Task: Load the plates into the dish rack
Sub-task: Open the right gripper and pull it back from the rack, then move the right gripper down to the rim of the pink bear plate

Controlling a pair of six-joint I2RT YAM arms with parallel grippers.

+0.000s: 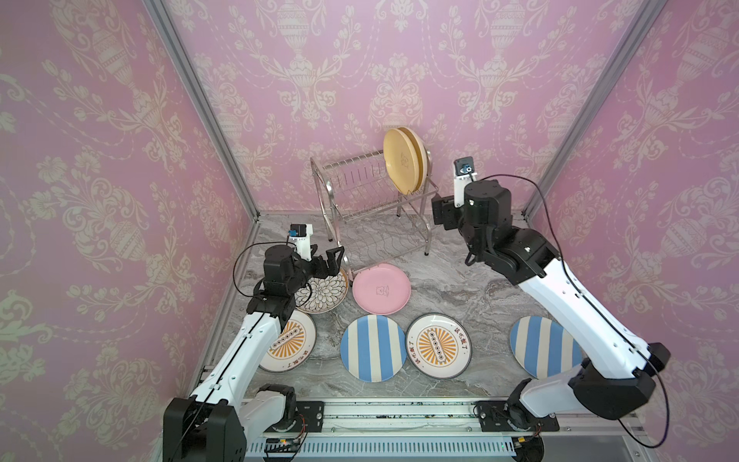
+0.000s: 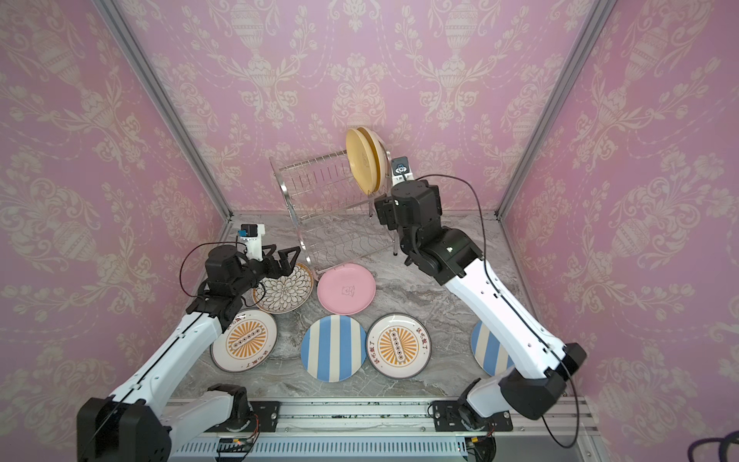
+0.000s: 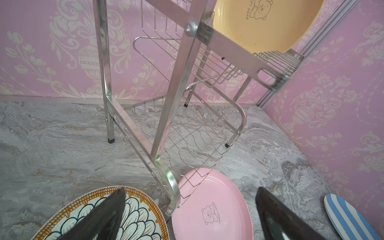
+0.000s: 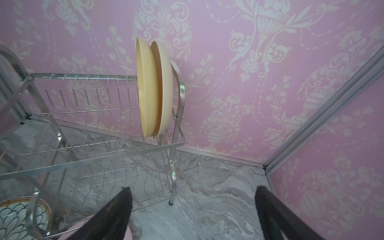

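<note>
Two of the eight plates are shown loaded. A yellow plate (image 4: 146, 89) and a cream plate (image 4: 165, 89) stand upright, side by side, in the end slots of the upper tier of the dish rack (image 1: 352, 184). They are just ahead of and above the right gripper (image 4: 194, 190). The slots farther from that gripper are bare, and nothing is seen on the wavy lower shelf.

Six plates lie flat on the marble-look tabletop (image 1: 460, 280), none yet lifted, so the job is judged about a quarter done. The petal-patterned plate (image 1: 326, 294) lies directly below the left gripper (image 3: 190, 190). The pink plate (image 1: 381, 288) lies just beside that gripper, its far rim apparently tucked under the front edge of the rack's lower shelf. Well behind both grippers, toward the arm bases, a row is formed by a sunburst plate (image 1: 288, 340), a striped plate (image 1: 373, 348), a second sunburst plate (image 1: 438, 346) and a second striped plate (image 1: 536, 344).

The right gripper's jaws are spread wide with nothing between them, and no plate or wire appears to be touched. The left gripper is likewise held wide and empty. One of its fingers is seen over the petal-patterned plate, well clear of it.
</note>
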